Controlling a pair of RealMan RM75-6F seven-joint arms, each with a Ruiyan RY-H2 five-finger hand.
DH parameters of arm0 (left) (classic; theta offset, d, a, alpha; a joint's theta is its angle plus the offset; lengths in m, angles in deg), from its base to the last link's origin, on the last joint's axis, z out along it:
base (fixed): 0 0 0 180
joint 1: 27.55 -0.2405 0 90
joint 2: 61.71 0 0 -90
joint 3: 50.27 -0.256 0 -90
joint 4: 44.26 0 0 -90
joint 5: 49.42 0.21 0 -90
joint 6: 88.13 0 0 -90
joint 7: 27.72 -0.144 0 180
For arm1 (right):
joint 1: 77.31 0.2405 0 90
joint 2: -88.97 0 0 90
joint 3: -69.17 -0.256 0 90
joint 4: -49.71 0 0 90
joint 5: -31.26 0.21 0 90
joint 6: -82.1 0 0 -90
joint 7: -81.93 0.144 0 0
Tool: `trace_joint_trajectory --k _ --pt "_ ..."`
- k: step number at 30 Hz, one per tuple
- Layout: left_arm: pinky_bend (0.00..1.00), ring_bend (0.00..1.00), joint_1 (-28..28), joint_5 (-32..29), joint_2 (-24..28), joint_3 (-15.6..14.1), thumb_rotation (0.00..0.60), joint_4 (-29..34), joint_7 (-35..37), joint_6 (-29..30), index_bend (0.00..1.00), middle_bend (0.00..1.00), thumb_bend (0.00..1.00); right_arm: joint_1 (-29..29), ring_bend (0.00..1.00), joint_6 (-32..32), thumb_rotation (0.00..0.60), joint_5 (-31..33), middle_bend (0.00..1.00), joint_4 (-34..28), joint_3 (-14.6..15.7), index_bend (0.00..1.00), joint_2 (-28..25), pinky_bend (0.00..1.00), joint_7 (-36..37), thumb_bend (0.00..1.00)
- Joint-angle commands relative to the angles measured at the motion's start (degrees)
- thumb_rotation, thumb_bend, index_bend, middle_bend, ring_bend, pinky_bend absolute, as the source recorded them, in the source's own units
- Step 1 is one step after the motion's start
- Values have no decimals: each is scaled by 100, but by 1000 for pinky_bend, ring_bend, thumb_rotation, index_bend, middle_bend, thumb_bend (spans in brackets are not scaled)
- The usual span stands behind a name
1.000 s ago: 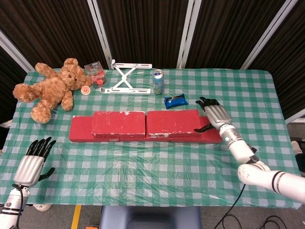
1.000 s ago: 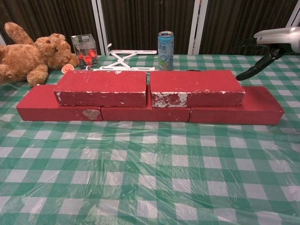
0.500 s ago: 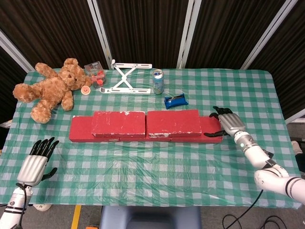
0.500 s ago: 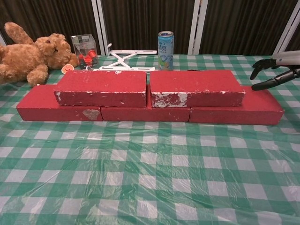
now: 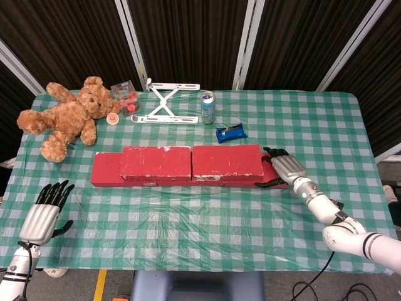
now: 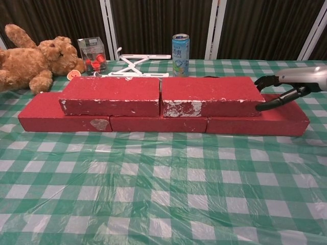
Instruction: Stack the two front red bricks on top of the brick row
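Two red bricks lie end to end on top of the red brick row (image 5: 106,174) (image 6: 41,117): the left top brick (image 5: 155,162) (image 6: 110,95) and the right top brick (image 5: 227,160) (image 6: 209,95). Their inner ends nearly touch. My right hand (image 5: 285,168) (image 6: 295,81) lies over the right end of the row, fingers extended, fingertips (image 6: 265,106) against the right end of the right top brick. It holds nothing. My left hand (image 5: 45,212) hovers with fingers spread near the table's front left corner, out of the chest view.
Behind the bricks are a brown teddy bear (image 5: 62,119) at the left, a clear box of red items (image 5: 124,94), a white folding stand (image 5: 166,103), a drink can (image 5: 208,107) and a blue packet (image 5: 231,132). Checked cloth covers the table (image 5: 200,219).
My right hand swung out to the right, then came back against the right top brick's end. That brick slid slightly left, narrowing the gap to the left top brick. The left hand barely moved.
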Motion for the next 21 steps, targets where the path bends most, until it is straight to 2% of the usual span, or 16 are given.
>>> trace_joint_trajectory --k 1,18,21 --pt "58 0 -4 5 5 -2 600 4 11 4 0 0 266 -5 0 -2 259 -12 38 -80 5 329 -32 2 -25 117" --pt "59 0 -6 15 10 -1 600 9 9 6 0 0 267 -88 0 -185 270 3 38 -386 56 321 -265 1 -267 118" --pt "58 0 -26 60 16 -7 600 12 9 76 0 0 268 -373 0 -684 271 -171 27 -675 83 241 -490 0 -218 118"
